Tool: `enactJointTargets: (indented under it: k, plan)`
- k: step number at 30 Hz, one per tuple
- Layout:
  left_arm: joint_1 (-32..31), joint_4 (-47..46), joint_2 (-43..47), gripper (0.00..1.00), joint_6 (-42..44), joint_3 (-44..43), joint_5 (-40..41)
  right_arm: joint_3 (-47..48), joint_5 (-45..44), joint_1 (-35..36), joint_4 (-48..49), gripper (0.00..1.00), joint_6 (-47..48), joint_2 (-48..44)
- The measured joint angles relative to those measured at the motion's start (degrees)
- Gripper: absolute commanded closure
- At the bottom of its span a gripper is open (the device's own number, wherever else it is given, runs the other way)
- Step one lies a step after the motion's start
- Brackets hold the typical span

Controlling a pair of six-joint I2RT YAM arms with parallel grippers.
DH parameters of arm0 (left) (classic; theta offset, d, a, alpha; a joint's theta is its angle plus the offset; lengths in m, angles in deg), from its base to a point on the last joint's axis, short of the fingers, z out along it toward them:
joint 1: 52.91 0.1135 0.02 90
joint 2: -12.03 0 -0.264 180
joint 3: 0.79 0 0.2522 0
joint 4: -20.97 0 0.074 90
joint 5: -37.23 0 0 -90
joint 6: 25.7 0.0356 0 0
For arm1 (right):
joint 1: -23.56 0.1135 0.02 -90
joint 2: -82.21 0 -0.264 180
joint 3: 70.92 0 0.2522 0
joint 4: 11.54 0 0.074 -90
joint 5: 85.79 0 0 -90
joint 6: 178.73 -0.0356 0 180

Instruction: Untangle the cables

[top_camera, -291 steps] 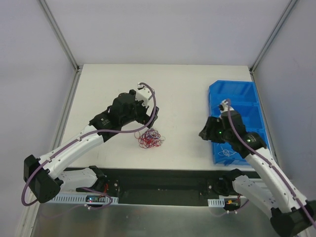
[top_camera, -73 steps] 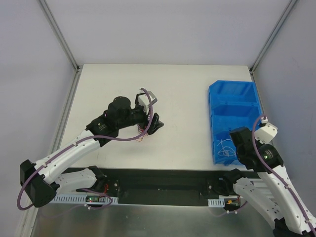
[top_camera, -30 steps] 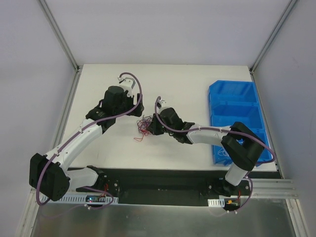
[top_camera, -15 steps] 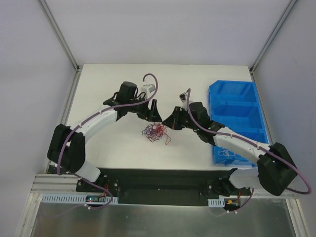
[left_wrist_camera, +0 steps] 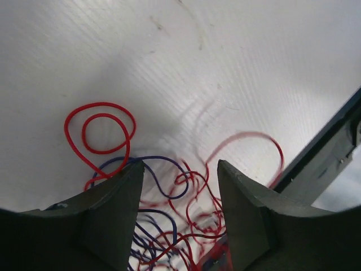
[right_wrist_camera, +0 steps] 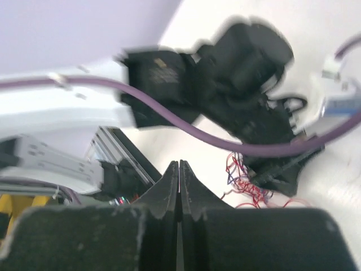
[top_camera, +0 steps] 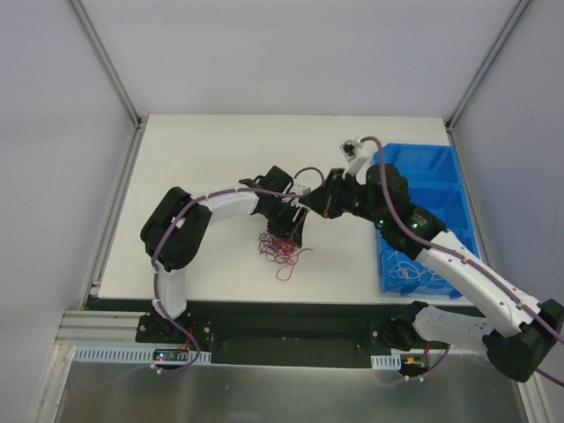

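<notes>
1. L gripper (left_wrist_camera: 180,167): jaws part-open and narrower than half a sec ago. The fingers straddle the top of the clump. Red and purple strands lie in the gap, and none is pinched yet.
2. R gripper (right_wrist_camera: 179,165): jaws fully shut, tips pressed together. No strand shows btwn them, and I cannot tell whether one is caught.
3. Cables (top_camera: 280,247): one red/purple clump on the table (top_camera: 203,159), well to the left of the blue bin (top_camera: 414,163), approx. level w/ the bin's near half. A red loop trails off the clump's bin-side edge.
4. White strands (top_camera: 404,267): a loose lot inside the bin's nearest compartment, well apart from the clump.
5. Change, L arm: half a sec ago its gripper sat on the clump's far side. It is now directly over the clump and closing.
6. Change, R arm: one sec ago its tips were at the clump. They are now shut and drawn back toward the bin, just beside the L wrist.
7. Change, clump: it has slid slightly toward the near table edge and is still knotted.
8. Meaning (judgement): the arms are swapping roles, w/ L moving in to grip while R clears out. R's last pull seems to have freed little.
9. Status (judgement): white looks sorted, but red and purple are not yet separated.
10. Next (judgement): L should close on a few outer strands only, since grabbing the whole clump tightens the knot.
</notes>
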Motion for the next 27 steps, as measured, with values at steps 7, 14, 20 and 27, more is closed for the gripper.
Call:
enactJointTargets:
  k: [7,14,20,27]
  plan:
    - [0.15,1.51,0.52,0.47,1.31,-0.94,7.23,31.95,-3.41,-0.02,-14.86,1.00,7.98,1.62]
    - [1.62,2.67,1.62,0.47,2.27,-0.94,12.68,60.59,-4.87,-0.02,-20.57,1.00,13.75,6.56]
    - [5.18,3.98,5.46,0.43,2.54,-0.52,15.56,60.11,-7.43,-0.02,-23.69,1.00,16.13,6.16]
    - [11.15,3.02,20.87,0.21,4.50,1.33,15.37,51.65,-8.57,-0.02,-25.88,1.00,16.17,6.62]
